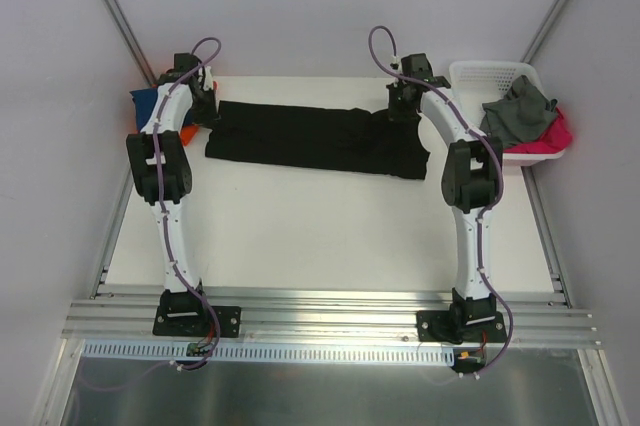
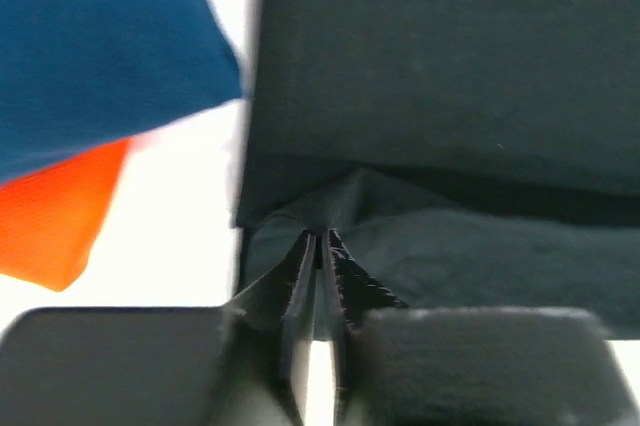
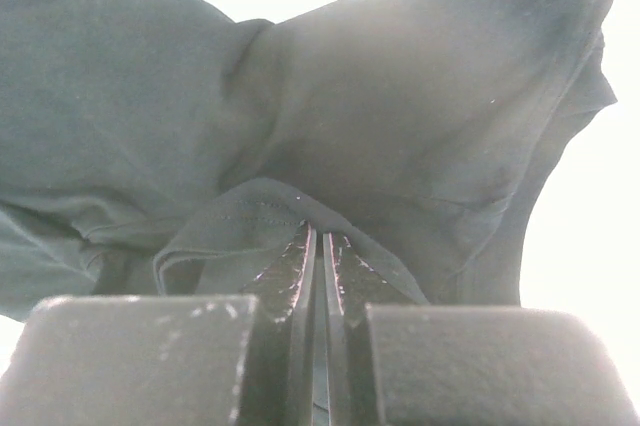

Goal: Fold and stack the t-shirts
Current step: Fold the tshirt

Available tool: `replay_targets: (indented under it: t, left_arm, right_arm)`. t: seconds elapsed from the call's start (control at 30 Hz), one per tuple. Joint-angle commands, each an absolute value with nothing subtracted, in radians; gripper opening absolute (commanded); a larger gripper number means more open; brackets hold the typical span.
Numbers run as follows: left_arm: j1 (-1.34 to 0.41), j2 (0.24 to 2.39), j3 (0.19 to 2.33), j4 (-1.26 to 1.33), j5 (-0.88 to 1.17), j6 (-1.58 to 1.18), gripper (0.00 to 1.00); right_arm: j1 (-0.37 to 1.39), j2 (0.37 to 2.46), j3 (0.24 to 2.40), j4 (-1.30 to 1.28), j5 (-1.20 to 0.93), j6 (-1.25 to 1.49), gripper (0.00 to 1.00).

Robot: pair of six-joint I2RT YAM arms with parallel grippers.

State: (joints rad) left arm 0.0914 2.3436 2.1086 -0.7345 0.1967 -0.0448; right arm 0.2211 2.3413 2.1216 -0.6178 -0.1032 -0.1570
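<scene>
A black t-shirt (image 1: 315,139) lies folded into a long band across the far half of the table. My left gripper (image 1: 203,106) is shut on its far-left corner; the wrist view shows the dark cloth (image 2: 450,96) pinched at the fingertips (image 2: 320,238). My right gripper (image 1: 403,106) is shut on the far-right edge, a hemmed fold of the black cloth (image 3: 400,116) caught at its tips (image 3: 320,231). A blue t-shirt (image 1: 146,103) (image 2: 100,46) and an orange one (image 1: 187,133) (image 2: 55,221) lie at the far left, behind the left arm.
A white slotted basket (image 1: 480,74) stands at the far right corner holding grey (image 1: 518,112) and pink (image 1: 555,136) garments. White walls with metal rails close in the table on three sides. The arm bases sit on the aluminium rail (image 1: 330,321) at the near edge.
</scene>
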Motion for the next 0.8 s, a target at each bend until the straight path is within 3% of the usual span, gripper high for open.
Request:
replay_targets:
  t: [0.0, 0.03, 0.07, 0.13, 0.4, 0.43, 0.47, 0.5, 0.53, 0.63, 0.7, 0.77]
  left_arm:
    - [0.094, 2.341, 2.166, -0.709, 0.123, -0.061, 0.07]
    - [0.092, 2.341, 2.167, -0.707, 0.112, -0.064, 0.3]
    - [0.091, 2.339, 2.171, -0.706, 0.101, -0.066, 0.73]
    - [0.091, 2.336, 2.177, -0.706, 0.078, -0.074, 0.99]
    - [0.08, 2.197, 2.108, -0.709, 0.115, -0.133, 0.99]
    - [0.077, 2.154, 2.085, -0.71, 0.156, -0.141, 0.99]
    - [0.072, 2.134, 2.062, -0.71, 0.181, -0.147, 0.99]
    - [0.061, 2.093, 2.015, -0.718, 0.201, -0.162, 0.99]
    - [0.055, 2.073, 1.988, -0.721, 0.222, -0.169, 0.99]
    - [0.032, 2.011, 1.895, -0.721, 0.311, -0.186, 0.99]
    - [0.022, 2.005, 1.859, -0.719, 0.35, -0.187, 0.99]
    - [0.006, 2.029, 1.859, -0.721, 0.371, -0.173, 0.99]
  right_arm:
    - [0.216, 2.348, 2.192, -0.592, -0.06, -0.179, 0.01]
    - [0.218, 2.35, 2.195, -0.591, -0.057, -0.179, 0.01]
    - [0.219, 2.353, 2.198, -0.591, -0.055, -0.179, 0.01]
    - [0.224, 2.358, 2.204, -0.588, -0.046, -0.178, 0.01]
    - [0.224, 2.349, 2.214, -0.586, 0.026, -0.176, 0.01]
    - [0.225, 2.342, 2.214, -0.591, 0.044, -0.179, 0.1]
    - [0.227, 2.338, 2.218, -0.595, 0.061, -0.179, 0.28]
    - [0.229, 2.329, 2.22, -0.604, 0.099, -0.175, 0.45]
    - [0.227, 2.315, 2.217, -0.607, 0.115, -0.172, 0.7]
    - [0.227, 2.234, 2.186, -0.615, 0.094, -0.164, 0.95]
    - [0.229, 2.172, 2.151, -0.615, 0.057, -0.15, 1.0]
    - [0.238, 2.14, 2.132, -0.624, 0.014, -0.138, 0.97]
